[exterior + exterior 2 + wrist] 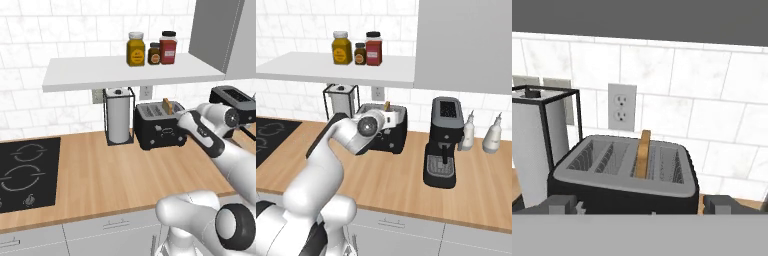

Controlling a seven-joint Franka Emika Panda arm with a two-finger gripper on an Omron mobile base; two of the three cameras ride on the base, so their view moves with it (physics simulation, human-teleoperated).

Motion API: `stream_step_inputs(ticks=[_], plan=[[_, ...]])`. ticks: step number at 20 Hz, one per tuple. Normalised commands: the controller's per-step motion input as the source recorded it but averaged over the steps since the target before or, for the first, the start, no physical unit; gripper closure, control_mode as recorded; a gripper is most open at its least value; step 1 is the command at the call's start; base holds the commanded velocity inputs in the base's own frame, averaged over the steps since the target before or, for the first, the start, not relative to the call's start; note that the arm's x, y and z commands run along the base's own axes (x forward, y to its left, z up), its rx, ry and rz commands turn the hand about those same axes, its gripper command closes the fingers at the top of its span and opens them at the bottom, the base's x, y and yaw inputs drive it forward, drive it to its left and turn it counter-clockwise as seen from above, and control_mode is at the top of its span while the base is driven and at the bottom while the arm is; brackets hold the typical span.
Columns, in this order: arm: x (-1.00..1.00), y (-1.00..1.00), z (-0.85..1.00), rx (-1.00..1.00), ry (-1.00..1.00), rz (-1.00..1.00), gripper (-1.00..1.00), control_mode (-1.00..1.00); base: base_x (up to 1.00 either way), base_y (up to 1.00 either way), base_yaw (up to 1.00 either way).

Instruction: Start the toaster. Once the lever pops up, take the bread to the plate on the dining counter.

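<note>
The black toaster point(159, 127) stands on the wood wall counter by the tiled wall, also seen as the toaster point(391, 134) and the toaster point(624, 172). A slice of bread point(643, 154) stands upright in one of its right-hand slots, its tan crust edge sticking out above the top; it shows too as the bread point(167, 106). My gripper point(642, 205) is open, level with the toaster's upper front and close to it, with a fingertip point(562, 204) on each side and nothing between them. The plate and the dining counter are out of view.
A paper-towel roll in a black wire holder point(119, 120) stands just left of the toaster. A black coffee machine point(445, 142) and two pale bottles point(491, 134) are to its right. A shelf point(100, 75) with jars hangs overhead. A cooktop point(25, 172) lies at the far left.
</note>
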Motion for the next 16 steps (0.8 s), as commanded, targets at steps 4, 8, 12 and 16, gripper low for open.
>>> stream_step_inputs(ticks=[4, 8, 12, 16], plan=[[0.24, 0.06, 0.0, 0.0, -0.04, 0.0, -1.0, -1.0, 0.0, 0.0, 0.0], [0.28, 0.03, 0.0, 0.0, -0.01, 0.0, -1.0, -1.0, 0.0, 0.0, 0.0], [0.48, 0.01, 0.0, 0.0, 0.0, 0.0, -1.0, -1.0, 0.0, 0.0, 0.0], [0.5, 0.06, 0.0, 0.07, 0.0, -0.01, -1.0, -1.0, 0.0, 0.0, 0.0]])
